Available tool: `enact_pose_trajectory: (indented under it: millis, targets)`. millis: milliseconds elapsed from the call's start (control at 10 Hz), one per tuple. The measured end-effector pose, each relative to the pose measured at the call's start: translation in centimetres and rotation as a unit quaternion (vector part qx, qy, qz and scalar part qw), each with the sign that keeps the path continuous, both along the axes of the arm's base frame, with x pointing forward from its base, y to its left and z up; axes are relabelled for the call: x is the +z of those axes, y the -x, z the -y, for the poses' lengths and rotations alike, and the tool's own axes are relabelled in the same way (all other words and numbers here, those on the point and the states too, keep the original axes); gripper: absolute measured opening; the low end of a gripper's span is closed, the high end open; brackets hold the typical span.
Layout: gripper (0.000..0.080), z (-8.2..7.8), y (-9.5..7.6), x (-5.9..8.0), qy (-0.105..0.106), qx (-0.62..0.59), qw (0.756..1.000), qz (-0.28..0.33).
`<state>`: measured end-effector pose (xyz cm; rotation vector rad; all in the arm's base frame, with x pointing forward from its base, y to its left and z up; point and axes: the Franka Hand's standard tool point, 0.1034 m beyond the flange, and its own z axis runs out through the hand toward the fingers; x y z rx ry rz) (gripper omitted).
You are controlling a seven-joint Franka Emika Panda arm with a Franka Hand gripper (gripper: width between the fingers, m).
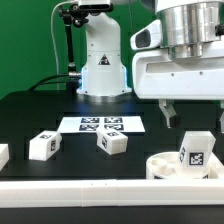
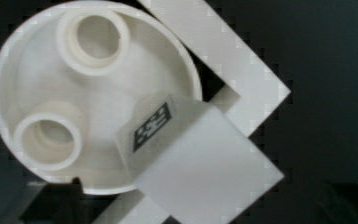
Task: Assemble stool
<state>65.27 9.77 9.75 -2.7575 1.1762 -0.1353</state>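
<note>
The stool's round white seat (image 1: 168, 167) lies at the exterior view's lower right, holes up. One tagged leg (image 1: 195, 149) stands upright on it. My gripper (image 1: 195, 122) hangs just above that leg, open, one finger (image 1: 168, 112) on each side and nothing held. In the wrist view the seat (image 2: 78, 90) shows two round holes, with the leg (image 2: 208, 160) and its tag at the rim. Two more legs (image 1: 42, 145) (image 1: 111, 143) lie loose on the black table. Another white block (image 1: 3, 155) is cut off at the exterior view's left edge.
The marker board (image 1: 102, 125) lies flat behind the loose legs, in front of the robot base (image 1: 101, 62). A long white rim bar (image 1: 90, 190) runs along the table's front edge. In the wrist view, white rim bars (image 2: 229, 55) meet at a corner beside the seat.
</note>
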Motion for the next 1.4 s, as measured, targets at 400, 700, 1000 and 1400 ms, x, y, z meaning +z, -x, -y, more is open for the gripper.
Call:
enact_pose_trajectory:
  millis: [400,700,1000,1400]
  targets:
    - [0.0649,0.14,0.02,-0.06,0.022,0.151,0.988,0.014]
    - [0.0649,0.28,0.02,0.09,0.059,0.358,0.931,0.03]
    - [0.0649,0.49,0.05,-0.07,0.076,0.476,0.875,0.041]
    - [0.0649,0.64,-0.04,-0.12,0.107,0.59,0.799,0.045]
